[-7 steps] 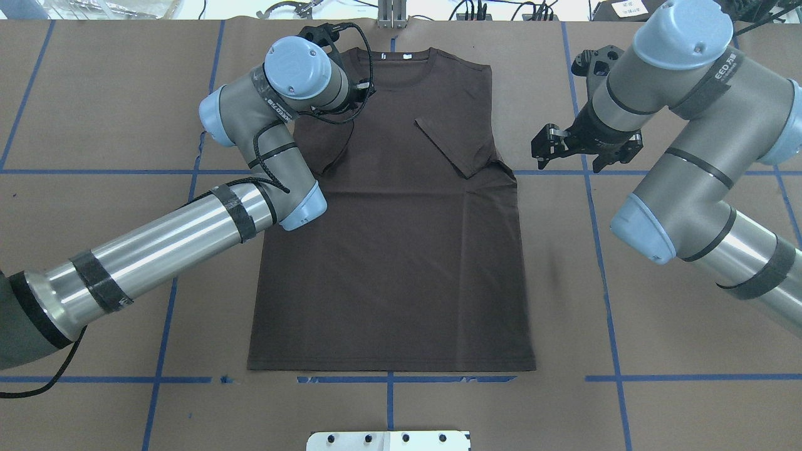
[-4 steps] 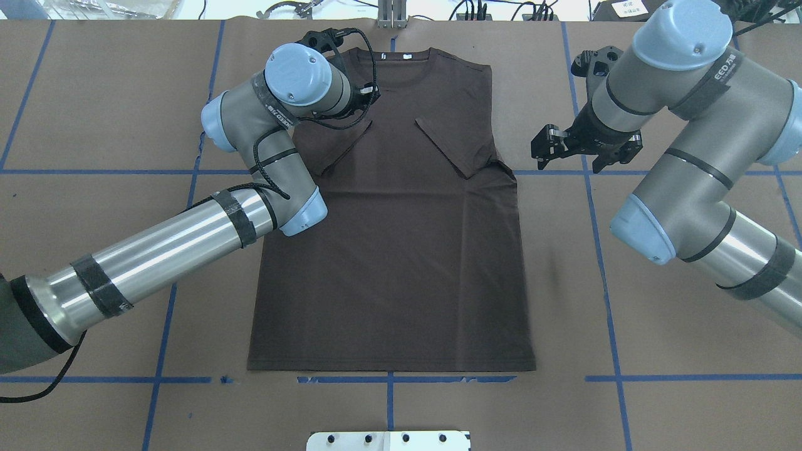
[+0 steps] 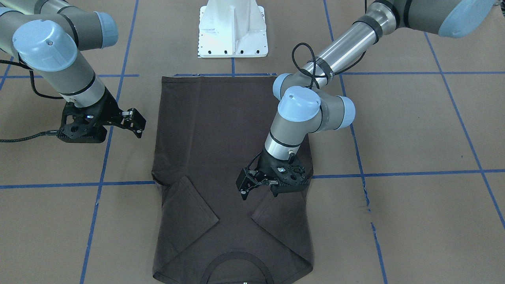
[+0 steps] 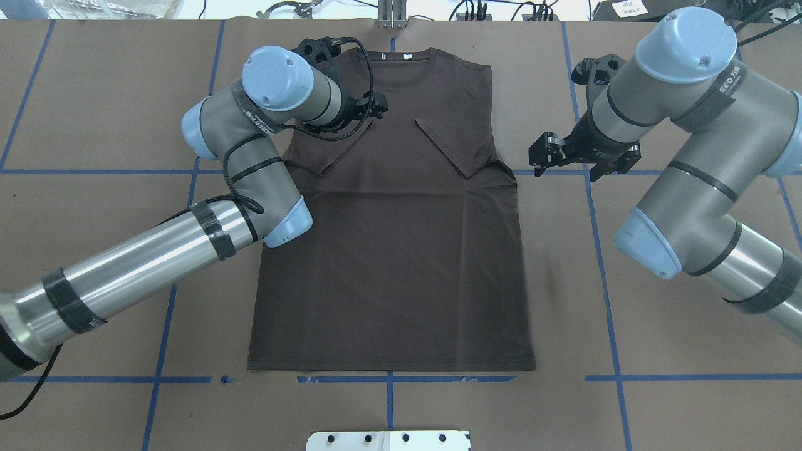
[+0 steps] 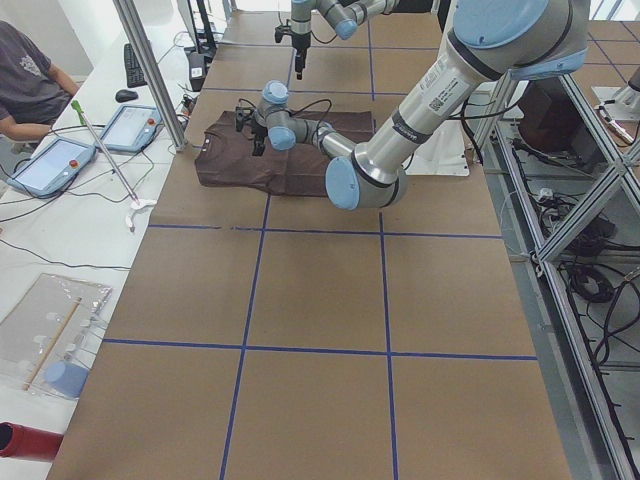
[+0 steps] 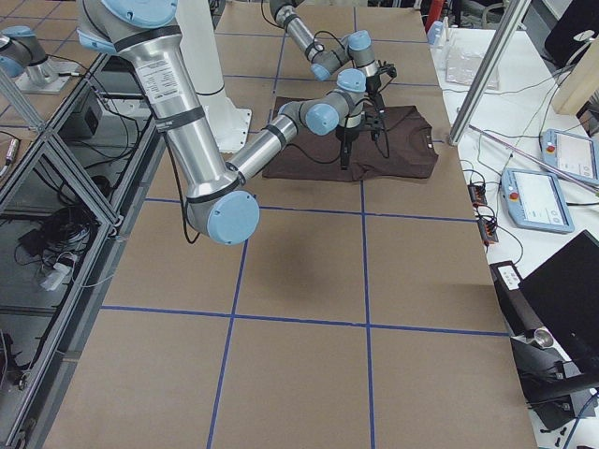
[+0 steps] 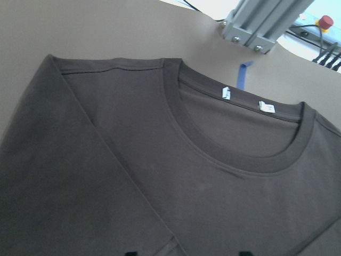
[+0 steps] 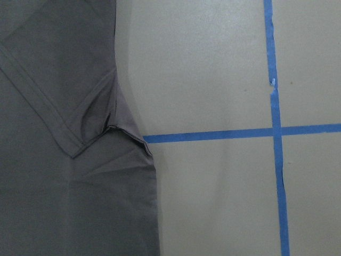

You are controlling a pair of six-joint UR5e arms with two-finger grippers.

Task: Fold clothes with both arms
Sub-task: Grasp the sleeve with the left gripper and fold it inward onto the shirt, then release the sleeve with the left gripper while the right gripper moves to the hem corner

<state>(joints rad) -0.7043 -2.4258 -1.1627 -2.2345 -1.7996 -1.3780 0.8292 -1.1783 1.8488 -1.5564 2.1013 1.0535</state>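
The dark brown T-shirt point(image 4: 401, 250) lies flat on the brown table cover, collar point(image 7: 234, 154) at the far edge. Both sleeves are folded inward onto the chest, the left sleeve point(image 4: 338, 147) and the right sleeve point(image 4: 454, 141). My left gripper point(image 3: 246, 185) hovers open and empty just over the left sleeve's folded edge, also visible from overhead as the left gripper point(image 4: 376, 106). My right gripper point(image 4: 567, 164) hangs open over bare table just right of the shirt's right armpit point(image 8: 114, 128). Two white neck labels point(image 7: 226, 93) show inside the collar.
Blue tape lines point(image 4: 595, 219) grid the table cover. The white pedestal base point(image 3: 232, 27) stands at the robot's side of the shirt's hem. An aluminium post point(image 4: 391, 12) rises behind the collar. A seated person point(image 5: 25, 75) and tablets point(image 5: 50, 165) are at a side table.
My left arm has moved only slightly, and the left sleeve still lies folded on the chest. The right gripper has barely shifted.
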